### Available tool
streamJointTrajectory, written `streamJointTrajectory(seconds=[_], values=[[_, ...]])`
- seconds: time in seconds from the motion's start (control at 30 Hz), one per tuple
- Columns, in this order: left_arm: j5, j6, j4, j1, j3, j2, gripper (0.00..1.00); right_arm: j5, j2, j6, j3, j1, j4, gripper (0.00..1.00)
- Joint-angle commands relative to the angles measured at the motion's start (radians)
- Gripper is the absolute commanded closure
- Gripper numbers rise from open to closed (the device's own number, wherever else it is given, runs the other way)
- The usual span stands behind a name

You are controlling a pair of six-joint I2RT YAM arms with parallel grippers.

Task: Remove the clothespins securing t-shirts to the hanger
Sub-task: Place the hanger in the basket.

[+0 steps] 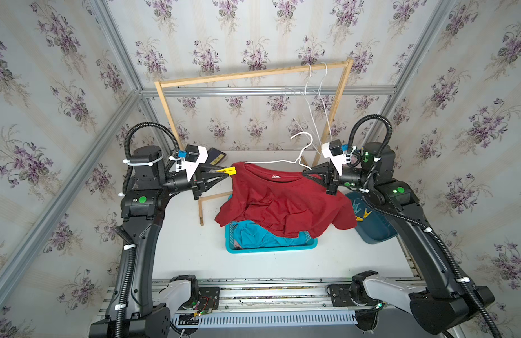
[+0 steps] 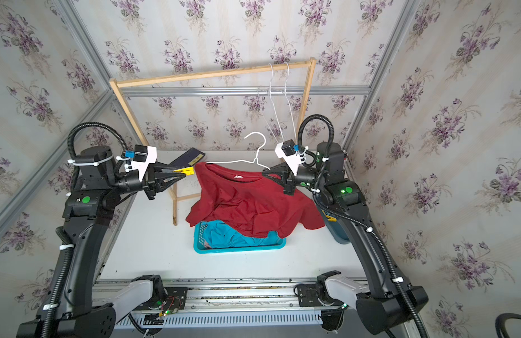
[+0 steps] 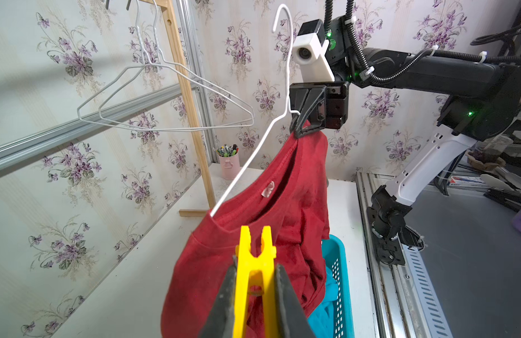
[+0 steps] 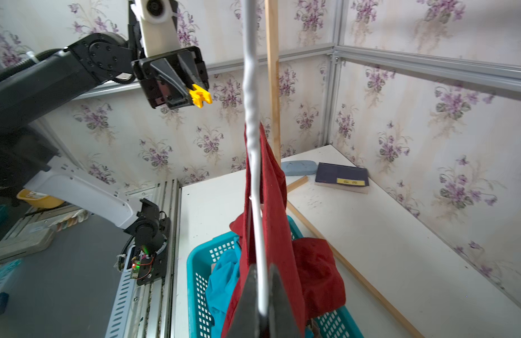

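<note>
A dark red t-shirt point(image 1: 282, 202) with a white neck label hangs on a white wire hanger point(image 1: 282, 161), its hem draped over a basket. My right gripper point(image 1: 304, 173) is shut on the hanger's right shoulder through the red cloth; the wire runs between its fingertips point(image 4: 260, 270). My left gripper point(image 1: 227, 172) is shut on a yellow clothespin point(image 1: 229, 170), held just left of the shirt's other shoulder and apart from the cloth, as the right wrist view shows point(image 4: 200, 95). Up close, the clothespin point(image 3: 254, 251) sits squeezed between the left gripper point(image 3: 255, 264) pads. A turquoise t-shirt point(image 1: 259, 237) lies in the basket.
The turquoise basket point(image 1: 271, 250) stands mid-table under the shirt. A dark blue bin point(image 1: 376, 234) at the right holds loose yellow and light blue clothespins point(image 1: 363, 215). The wooden rack point(image 1: 253, 73) behind carries two bare wire hangers point(image 1: 317, 96). A dark book point(image 1: 216, 156) lies at the back.
</note>
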Motion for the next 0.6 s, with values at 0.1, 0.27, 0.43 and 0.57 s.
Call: streamJointTrajectory(seconds=[0.1,0.27,0.43,0.57], values=[[-0.01,-0.004,0.0,0.0,0.015,-0.006,0.93,-0.033,0.034,0.043,-0.031,0.041,0.092,1.0],[-0.017,-0.016,0.003,-0.006,0.004,-0.007,0.92,0.0,0.108,0.137,-0.142,0.157,0.229,1.0],[-0.082,-0.011,0.005,-0.024,-0.025,-0.028,0.9,0.059,0.138,0.206,-0.264,0.167,0.278,0.95],[-0.108,-0.017,0.006,-0.047,-0.031,-0.018,0.89,0.158,0.183,0.221,-0.329,0.167,0.241,0.8]])
